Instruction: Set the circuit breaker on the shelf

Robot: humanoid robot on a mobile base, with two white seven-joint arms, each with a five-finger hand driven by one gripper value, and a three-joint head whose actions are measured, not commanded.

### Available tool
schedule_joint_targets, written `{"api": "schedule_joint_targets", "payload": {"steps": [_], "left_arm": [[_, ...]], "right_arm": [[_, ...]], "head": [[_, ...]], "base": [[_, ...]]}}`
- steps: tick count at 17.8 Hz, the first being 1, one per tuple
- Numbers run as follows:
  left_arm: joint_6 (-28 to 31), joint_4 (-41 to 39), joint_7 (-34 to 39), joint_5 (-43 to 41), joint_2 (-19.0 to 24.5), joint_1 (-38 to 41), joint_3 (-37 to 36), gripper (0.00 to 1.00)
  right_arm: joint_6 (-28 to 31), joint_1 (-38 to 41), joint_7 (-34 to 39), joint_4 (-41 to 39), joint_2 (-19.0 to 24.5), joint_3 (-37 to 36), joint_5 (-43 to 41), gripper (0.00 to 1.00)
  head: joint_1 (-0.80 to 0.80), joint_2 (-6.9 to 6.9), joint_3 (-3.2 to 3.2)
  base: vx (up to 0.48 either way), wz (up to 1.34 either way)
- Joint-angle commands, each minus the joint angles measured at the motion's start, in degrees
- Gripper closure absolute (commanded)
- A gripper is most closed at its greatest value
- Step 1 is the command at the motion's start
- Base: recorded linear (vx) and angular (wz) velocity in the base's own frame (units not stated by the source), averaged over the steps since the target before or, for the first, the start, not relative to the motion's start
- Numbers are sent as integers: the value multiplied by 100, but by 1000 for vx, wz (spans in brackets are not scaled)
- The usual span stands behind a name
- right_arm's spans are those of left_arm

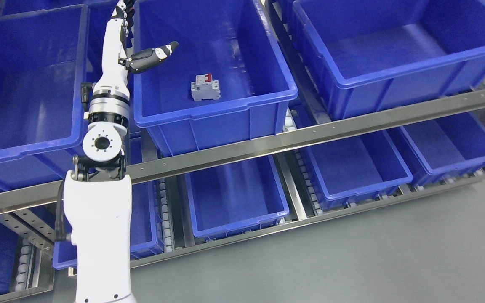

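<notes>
**Breaker lying in the upper middle bin, left hand raised beside the bin's wall**

The small grey circuit breaker with a red switch (pixel 205 87) is lying on the floor of the deep blue plastic bin in the middle of the upper shelf (pixel 267 90), toward the bin's front wall and roughly midway between its side walls. Bare blue floor is showing on all sides of it, with most of the open room stretching behind it toward the back wall.

The white left arm is rising from the bottom edge at the picture's left, passing in front of the long silver metal shelf rail (pixel 352 124) and reaching up along the middle bin's left rim. The left hand (pixel 141 42) is sitting at the top of that rim; one black thumb-like finger with a white band (pixel 154 54) is jutting out over the bin's interior, well apart from the breaker and touching nothing. The other fingers are running out of the top of the picture, so whether the hand is spread or curled cannot be told. It is holding nothing visible.

A second large blue bin on the left (pixel 27 145) is flanking the arm closely, leaving only a narrow gap between the two rims. A third blue bin at the upper right (pixel 394 75) is standing apart beyond a metal divider. Shallower blue bins on the lower shelf (pixel 234 223) are sitting under the rail, and grey floor (pixel 394 261) is lying open in front.
</notes>
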Motion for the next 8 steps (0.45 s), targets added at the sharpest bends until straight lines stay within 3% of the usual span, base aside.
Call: {"api": "schedule_joint_targets", "payload": {"steps": [1, 8], "left_arm": [[-193, -1389, 1, 12, 100, 622, 149, 0], [-193, -1389, -8, 12, 100, 754, 263, 0]], "right_arm": [[-192, 87, -1, 1, -100, 0, 3, 0], [-192, 87, -1, 1, -100, 0, -6, 0]], "head": [[0, 0, 0], [0, 0, 0]], "base": [[-131, -176], [-113, -128]]}}
